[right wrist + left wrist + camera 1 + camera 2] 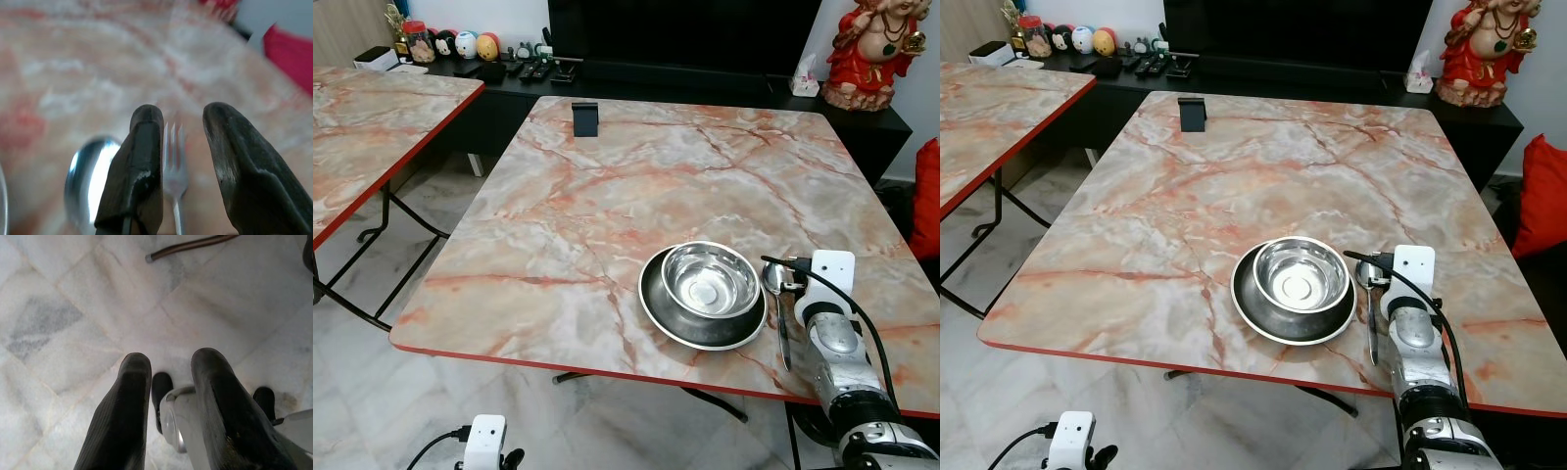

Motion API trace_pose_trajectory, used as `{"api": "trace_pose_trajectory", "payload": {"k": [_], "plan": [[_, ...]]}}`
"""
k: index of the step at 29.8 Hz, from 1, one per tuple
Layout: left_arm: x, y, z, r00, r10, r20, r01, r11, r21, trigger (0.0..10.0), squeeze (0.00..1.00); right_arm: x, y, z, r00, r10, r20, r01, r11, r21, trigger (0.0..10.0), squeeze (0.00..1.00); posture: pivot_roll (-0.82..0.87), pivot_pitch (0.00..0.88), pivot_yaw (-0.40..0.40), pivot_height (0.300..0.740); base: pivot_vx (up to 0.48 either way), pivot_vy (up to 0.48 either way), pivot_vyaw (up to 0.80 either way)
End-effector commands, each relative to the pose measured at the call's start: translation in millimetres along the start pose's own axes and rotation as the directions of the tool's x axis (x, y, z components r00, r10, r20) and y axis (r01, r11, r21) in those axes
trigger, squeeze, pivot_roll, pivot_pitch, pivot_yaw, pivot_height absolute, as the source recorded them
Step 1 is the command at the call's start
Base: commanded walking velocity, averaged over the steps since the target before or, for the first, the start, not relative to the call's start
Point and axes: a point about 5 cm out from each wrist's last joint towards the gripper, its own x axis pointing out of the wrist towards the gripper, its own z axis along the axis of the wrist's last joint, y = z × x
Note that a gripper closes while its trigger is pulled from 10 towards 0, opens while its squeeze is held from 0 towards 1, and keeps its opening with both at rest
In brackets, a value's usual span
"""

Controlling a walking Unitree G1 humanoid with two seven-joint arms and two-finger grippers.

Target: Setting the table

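Observation:
A dark steel plate lies near the front right of the marble table, with a shiny steel bowl standing in it. Just right of the plate lies a spoon, its handle pointing at the front edge. My right arm reaches over the table beside that spoon. In the right wrist view my right gripper is open, and a fork lies on the table between its fingers, untouched, with the spoon next to it. My left gripper hangs open over the floor.
A small black stand sits at the table's far edge. A second marble table stands to the left across a gap of tiled floor. A black cabinet with a red statue and small items runs along the back.

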Motion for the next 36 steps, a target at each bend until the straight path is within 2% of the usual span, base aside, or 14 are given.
{"api": "trace_pose_trajectory", "payload": {"k": [1,2,5,11,18,21,29,36], "plan": [[-2.4,2.4,-9.3,0.999,0.004,-0.045,-0.004,1.000,0.012,10.0,0.00,-2.6,-7.2,16.5,0.991,-0.053,0.126,0.053,0.999,0.006,10.0,0.00,0.03,0.000,-0.023,0.727,0.000,0.000,0.00],[-3.3,5.2,-10.6,0.999,0.010,-0.049,-0.009,1.000,0.011,10.0,0.00,-6.8,-7.8,24.9,0.977,-0.070,0.200,0.066,0.998,0.024,10.0,0.00,0.03,0.000,-0.025,0.727,0.000,0.000,0.00],[-4.2,6.3,-12.7,0.998,0.013,-0.053,-0.012,1.000,0.013,10.0,0.00,-14.6,-9.1,32.2,0.960,-0.095,0.264,0.085,0.995,0.050,10.0,0.00,0.03,0.000,-0.031,0.727,0.000,0.000,0.00],[-5.8,6.3,-17.3,0.998,0.018,-0.062,-0.017,1.000,0.022,10.0,0.00,-41.9,-11.7,54.6,0.902,-0.132,0.410,0.102,0.990,0.094,10.0,0.00,0.04,0.000,-0.039,0.727,0.000,0.000,0.00],[-7.6,8.2,-20.5,0.998,0.019,-0.064,-0.016,0.999,0.045,10.0,0.00,-65.6,-10.9,53.7,0.907,-0.126,0.402,0.088,0.990,0.111,10.0,0.00,0.06,0.000,-0.051,0.727,0.000,0.000,0.00],[-7.8,9.6,-20.2,0.998,0.021,-0.062,-0.018,0.999,0.049,10.0,0.00,-69.9,-9.7,52.5,0.914,-0.132,0.383,0.093,0.989,0.118,10.0,0.00,0.06,0.000,-0.050,0.727,0.000,0.000,0.00],[-4.0,6.5,-8.9,1.000,0.012,-0.024,-0.011,0.999,0.050,10.0,0.00,-69.5,-6.1,63.2,0.911,-0.140,0.388,0.090,0.985,0.144,10.0,0.00,0.06,0.000,-0.046,0.727,0.000,0.000,0.00],[-2.0,8.0,0.4,1.000,0.000,0.002,0.000,0.998,0.069,10.0,0.00,-70.6,-4.3,62.4,0.917,-0.163,0.363,0.110,0.981,0.162,10.0,0.00,0.07,0.000,-0.031,0.727,0.000,0.000,0.00]]}}
